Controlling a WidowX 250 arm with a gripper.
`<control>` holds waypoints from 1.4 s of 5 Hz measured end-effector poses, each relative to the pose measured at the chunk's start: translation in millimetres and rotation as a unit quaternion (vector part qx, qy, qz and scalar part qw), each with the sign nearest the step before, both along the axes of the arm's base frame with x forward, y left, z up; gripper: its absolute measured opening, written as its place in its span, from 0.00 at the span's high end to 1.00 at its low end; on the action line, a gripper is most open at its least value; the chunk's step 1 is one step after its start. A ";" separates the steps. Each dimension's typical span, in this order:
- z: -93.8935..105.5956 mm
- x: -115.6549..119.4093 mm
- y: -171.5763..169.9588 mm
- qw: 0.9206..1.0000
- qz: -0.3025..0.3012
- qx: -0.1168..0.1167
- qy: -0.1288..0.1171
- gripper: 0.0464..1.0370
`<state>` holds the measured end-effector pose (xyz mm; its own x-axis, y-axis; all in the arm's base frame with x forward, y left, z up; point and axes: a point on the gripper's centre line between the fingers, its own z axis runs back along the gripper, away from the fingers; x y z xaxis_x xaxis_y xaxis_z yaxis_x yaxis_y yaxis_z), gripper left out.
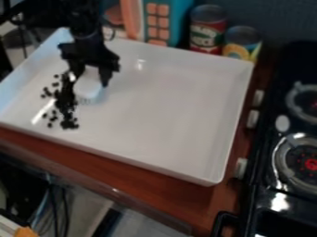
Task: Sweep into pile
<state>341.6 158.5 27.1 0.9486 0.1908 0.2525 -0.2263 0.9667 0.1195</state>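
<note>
1. And here's the arm, coming in from the top edge, upper-L of the frame, hanging down over the far-L part of the white tray.
2. Pose check: the wrist's pretty much upright, w/ the black gripper pointing down twd the tray floor, L of the frame's ctr & above mid-height.
3. Grip status: fingers apart, one each side of a white brush-like tool, pinched btwn 'em! Its lower end sits low, at or just above the tray floor; can't tell if it's touching.
4. Now the stars of the show, the black bits: L side of the frame, in the tray, just L of the tool. They make a ragged strip running from beside the L-hand finger down twd the near rim, dense thru the middle, w/ strays scattered mostly on the L & a small clump at the bottom end.
5. Round the ground: red-and-green can & yellow-and-blue can behind the tray, top ctr-R; teal toy w/ orange squares next to 'em, top ctr.
6. Far R, black stove, knobs facing the tray. Brown wooden counter under the tray, lower ctr.
</note>
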 end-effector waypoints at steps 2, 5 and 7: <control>28.6 -22.1 -32.9 0.997 0.003 -0.077 0.014 0.31; 27.7 -18.5 -80.8 0.994 0.073 -0.061 0.060 0.31; -4.3 14.5 -113.9 0.983 0.107 -0.090 0.119 0.31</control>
<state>356.1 44.6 22.8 0.9098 0.4142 -0.0277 -0.4136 0.9101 0.0241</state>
